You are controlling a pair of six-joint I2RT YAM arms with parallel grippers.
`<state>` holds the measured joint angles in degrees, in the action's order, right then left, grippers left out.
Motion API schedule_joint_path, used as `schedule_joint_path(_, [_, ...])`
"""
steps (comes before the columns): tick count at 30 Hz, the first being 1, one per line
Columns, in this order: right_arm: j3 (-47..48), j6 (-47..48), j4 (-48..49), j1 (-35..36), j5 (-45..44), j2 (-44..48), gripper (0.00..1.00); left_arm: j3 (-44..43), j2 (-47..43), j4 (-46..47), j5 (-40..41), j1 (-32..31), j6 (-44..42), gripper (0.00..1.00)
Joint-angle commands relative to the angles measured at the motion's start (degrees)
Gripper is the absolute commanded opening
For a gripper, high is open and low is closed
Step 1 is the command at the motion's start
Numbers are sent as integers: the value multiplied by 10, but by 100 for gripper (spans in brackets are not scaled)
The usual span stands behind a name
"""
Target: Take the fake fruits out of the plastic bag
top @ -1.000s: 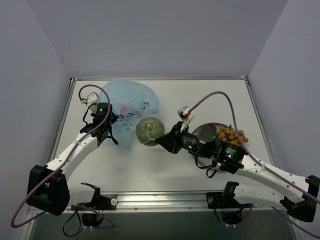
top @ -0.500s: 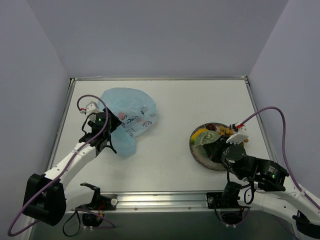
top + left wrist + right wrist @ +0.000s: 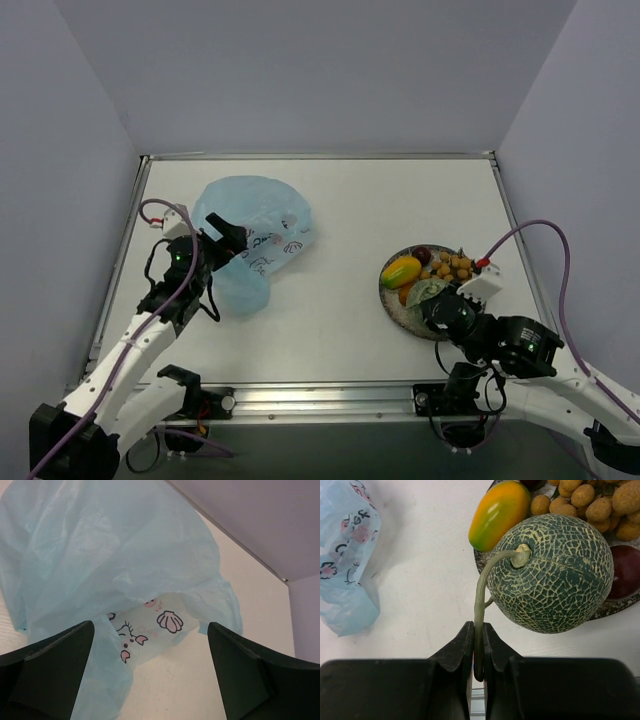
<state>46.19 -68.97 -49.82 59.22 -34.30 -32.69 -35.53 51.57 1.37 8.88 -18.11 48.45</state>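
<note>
Right end effector (image 3: 477, 647) is clamping the melon's (image 3: 555, 575) thin, bendy stem (image 3: 481, 600) over the plate (image 3: 392, 302); the light, rigid fruit is probably prone to swinging. Left end effector (image 3: 150, 645) is hanging open above the limp bag (image 3: 100, 555).

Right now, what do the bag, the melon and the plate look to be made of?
Bag: thin translucent blue plastic film, crinkled, print showing through. Melon: probably moulded plastic, matte, raised tan netting, uniform stem pinched in the right claw. Plate: possibly glazed ceramic or melamine, speckled grey; unclear.
</note>
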Motion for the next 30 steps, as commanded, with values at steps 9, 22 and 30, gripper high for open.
schedule_joint_path(9, [-34,-23,18,-1,-1,-75,0,-37,-83,-41,-73,-2,-23,94])
schedule_joint_path(22, [-60,-42,21,0,13,-103,35,-40,-90,-46,-89,-2,-24,94])
schedule_joint_path(30, [-22,-16,24,8,17,-110,75,-54,-98,-52,-113,-2,-25,94])
